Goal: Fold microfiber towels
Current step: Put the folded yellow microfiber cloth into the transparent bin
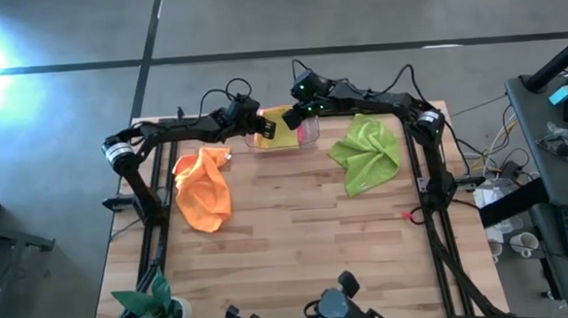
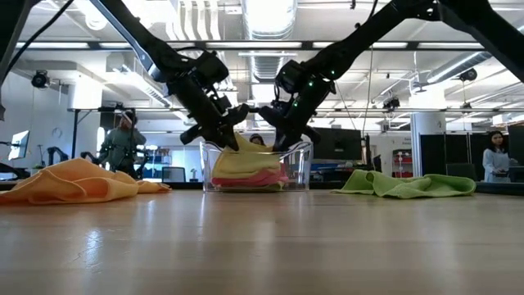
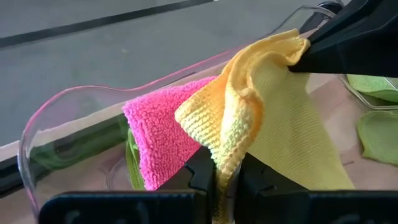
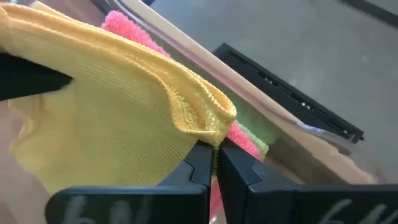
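Note:
A clear plastic tray (image 1: 285, 139) stands at the table's far edge, holding a pink towel (image 3: 163, 134) and a lime green towel (image 4: 256, 134). A yellow towel (image 3: 273, 130) is stretched over the tray between both grippers. My left gripper (image 1: 266, 128) and my right gripper (image 1: 293, 120) are each shut on it above the tray. An orange towel (image 1: 204, 188) lies crumpled at the left; another lime green towel (image 1: 366, 153) lies at the right. My left gripper pinches a bunched corner of the yellow towel (image 3: 225, 160) between its two fingers, several layers gathered. The towel rises from the fingers toward the other gripper, its lower part over the tray. My right gripper pinches another bunched corner of the yellow towel (image 4: 208, 132) between its two fingertips (image 4: 200, 163). The cloth spreads from there toward the left gripper, its upper edge fairly taut.
A green plant (image 1: 151, 307) stands at the table's near left corner. Bare wood (image 1: 298, 236) lies in the middle and near part of the table. People stand in the room beyond the table (image 2: 123, 143).

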